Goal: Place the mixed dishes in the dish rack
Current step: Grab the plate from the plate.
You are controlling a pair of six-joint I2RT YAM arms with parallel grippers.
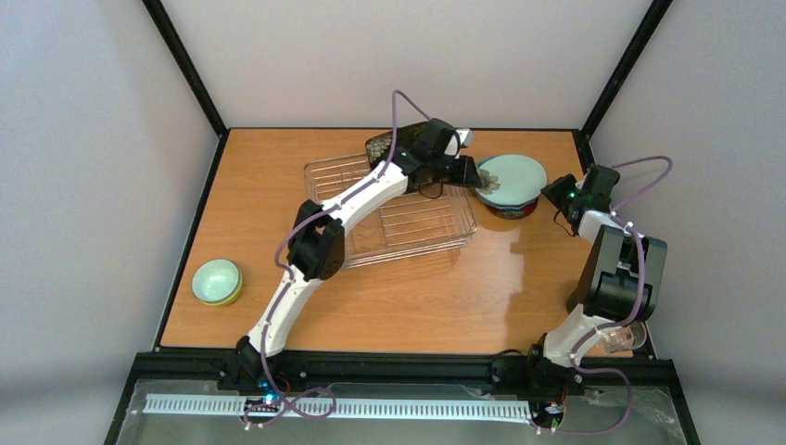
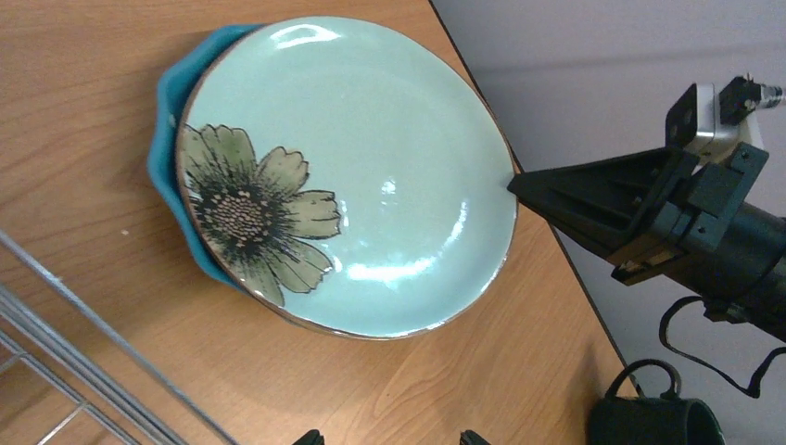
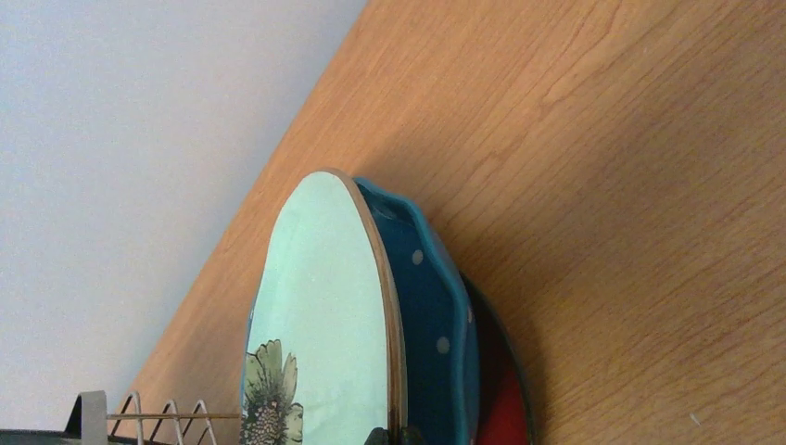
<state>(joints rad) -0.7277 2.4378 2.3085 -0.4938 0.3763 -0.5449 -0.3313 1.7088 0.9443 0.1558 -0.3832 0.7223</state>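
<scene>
Gleaming glazed round pale mint plate (image 2: 389, 120)

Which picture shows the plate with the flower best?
The left wrist view: the pale mint plate fills it, face-on, flower clear. The top view shows the plate small and far; the right wrist view shows it nearly edge-on, cut off below.

a wooden table (image 1: 445, 297) stands between pale grey walls (image 1: 93, 185).

left arm (image 1: 357, 195) reaching far | left claw (image 1: 471, 173) spread | right arm (image 1: 614, 269) folded | right claw (image 2: 515, 184) closed
</scene>
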